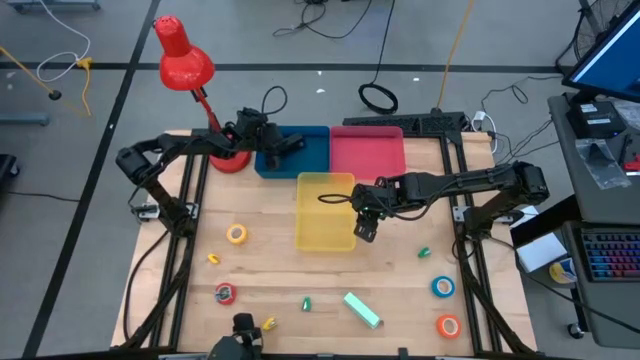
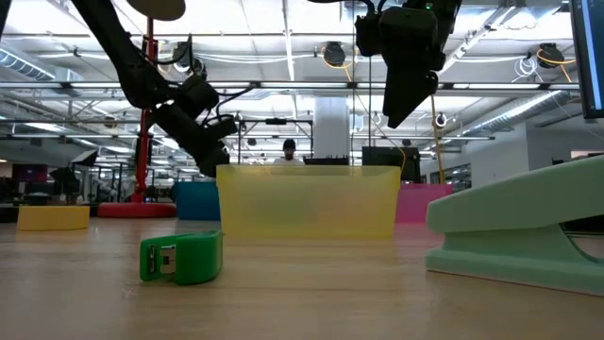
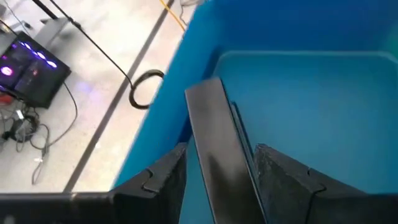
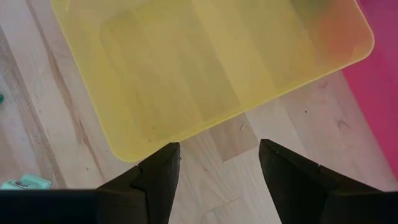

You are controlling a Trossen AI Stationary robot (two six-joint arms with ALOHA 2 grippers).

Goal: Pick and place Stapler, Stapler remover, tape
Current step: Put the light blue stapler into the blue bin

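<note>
grippers first: my left gripper (image 1: 285, 147) hangs over the blue bin (image 1: 312, 152) at the far side of the table, and from its wrist view i see a black stapler (image 3: 219, 149) standing between the two fingers (image 3: 163, 180), inside the bin. small gaps show on both sides of the stapler, so the fingers look spread rather than pinching it, though i cannot tell for sure whether either one touches it.

my right gripper (image 1: 362, 222) sits at the right edge of the yellow bin (image 1: 322, 190), raised off the wood. its fingers (image 4: 158, 174) are spread with nothing between them; bare tabletop (image 1: 400, 280) and the bin's corner show in the gap.

tape rolls lie scattered on the near half of the table: a yellow roll (image 1: 236, 234) left of the yellow bin, a red roll (image 1: 225, 293) nearer the front, a blue roll (image 1: 443, 287) and an orange roll (image 1: 448, 325) near the front right. a mint green stapler (image 1: 362, 309) lies near the front centre, with a small green staple remover (image 1: 307, 302) just to its left. the pink bin (image 1: 368, 150) sits beside the blue one, and a red lamp (image 1: 185, 62) stands at the far left corner.
</note>
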